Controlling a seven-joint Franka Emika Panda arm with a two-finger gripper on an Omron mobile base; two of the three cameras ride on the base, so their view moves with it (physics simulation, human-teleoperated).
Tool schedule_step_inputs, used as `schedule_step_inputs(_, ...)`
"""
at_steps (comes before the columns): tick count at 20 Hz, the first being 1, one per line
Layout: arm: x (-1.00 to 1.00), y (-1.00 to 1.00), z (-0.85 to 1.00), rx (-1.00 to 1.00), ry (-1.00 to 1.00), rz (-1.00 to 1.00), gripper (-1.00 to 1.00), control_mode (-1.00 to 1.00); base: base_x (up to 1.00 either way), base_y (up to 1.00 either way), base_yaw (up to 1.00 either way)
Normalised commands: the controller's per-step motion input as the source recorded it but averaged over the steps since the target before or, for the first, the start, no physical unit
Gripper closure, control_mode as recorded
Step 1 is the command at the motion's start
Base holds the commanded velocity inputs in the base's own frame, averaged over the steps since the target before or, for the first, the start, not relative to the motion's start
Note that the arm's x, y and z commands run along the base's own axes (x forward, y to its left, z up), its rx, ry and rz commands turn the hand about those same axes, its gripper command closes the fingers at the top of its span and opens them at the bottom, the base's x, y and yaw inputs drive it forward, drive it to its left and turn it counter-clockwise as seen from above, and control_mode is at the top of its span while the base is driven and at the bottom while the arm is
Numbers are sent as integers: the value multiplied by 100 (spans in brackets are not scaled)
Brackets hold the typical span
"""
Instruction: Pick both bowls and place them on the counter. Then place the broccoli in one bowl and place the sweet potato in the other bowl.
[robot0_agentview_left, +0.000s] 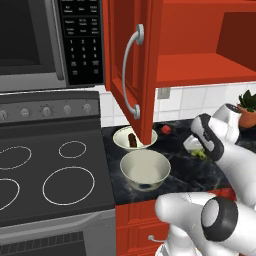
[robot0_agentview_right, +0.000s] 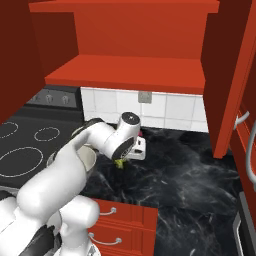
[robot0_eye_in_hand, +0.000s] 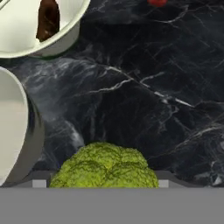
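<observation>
The broccoli sits between my gripper's two fingertips, which press on its sides; the gripper is shut on it, low over the black marble counter. The floret shows as a green bit under the hand. To the left stands the deeper bowl, empty. Behind it is the shallower bowl, holding the sweet potato, also seen as a brown lump. Both bowls are left of the gripper, apart from it.
An open red cabinet door hangs over the shallower bowl. A small round red item lies at the back of the counter. The stovetop is to the left and a potted plant at the far right.
</observation>
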Motion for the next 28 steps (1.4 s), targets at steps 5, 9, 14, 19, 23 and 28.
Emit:
schedule_step_inputs(5, -10, 69, 38, 0, -13, 0, 100, -100, 0, 0, 0)
schedule_step_inputs(9, 0, 76, 14, 0, -19, 0, 100, -100, 0, 0, 0)
schedule_step_inputs(14, 0, 70, 5, 0, -4, 0, 100, -100, 0, 0, 0)
schedule_step_inputs(19, 5, 62, 3, 0, 2, 2, 100, -100, 0, 0, 0)
schedule_step_inputs(23, -1, 42, 4, 0, 4, 3, 100, -100, 0, 0, 0)
schedule_step_inputs(28, -1, 27, -19, 0, 1, 0, 100, -100, 0, 0, 0)
